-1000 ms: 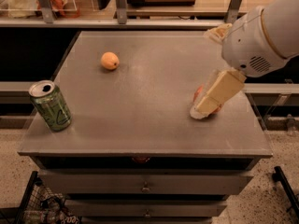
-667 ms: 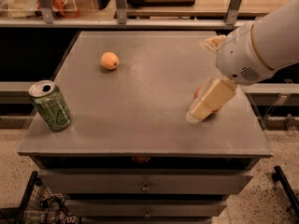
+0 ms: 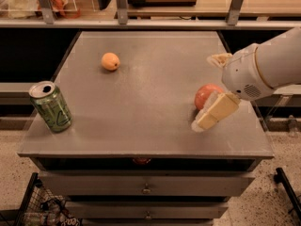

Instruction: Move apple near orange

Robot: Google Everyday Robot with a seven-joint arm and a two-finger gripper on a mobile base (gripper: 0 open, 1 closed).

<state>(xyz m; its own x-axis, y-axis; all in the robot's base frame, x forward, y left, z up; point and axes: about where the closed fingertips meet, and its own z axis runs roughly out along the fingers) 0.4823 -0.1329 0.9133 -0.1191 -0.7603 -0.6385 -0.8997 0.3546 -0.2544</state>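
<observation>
The reddish apple (image 3: 206,94) rests on the grey table (image 3: 155,102) near its right edge. My gripper (image 3: 216,86) is over it at the right. It is open, with one cream finger (image 3: 214,114) in front of the apple and the other (image 3: 219,59) behind it. The front finger hides part of the apple. The small yellow-orange orange (image 3: 110,61) lies toward the back of the table, left of centre, well apart from the apple and the gripper.
A green drink can (image 3: 51,106) stands upright at the table's front left corner. Drawers (image 3: 146,188) sit under the table top. A shelf with rails (image 3: 141,4) runs behind the table. A wire basket (image 3: 42,206) is on the floor at lower left.
The arm has lowered and come toward the table's front, so the gripper sits lower around the apple and more of the apple shows. The apple, orange and can have not moved.
</observation>
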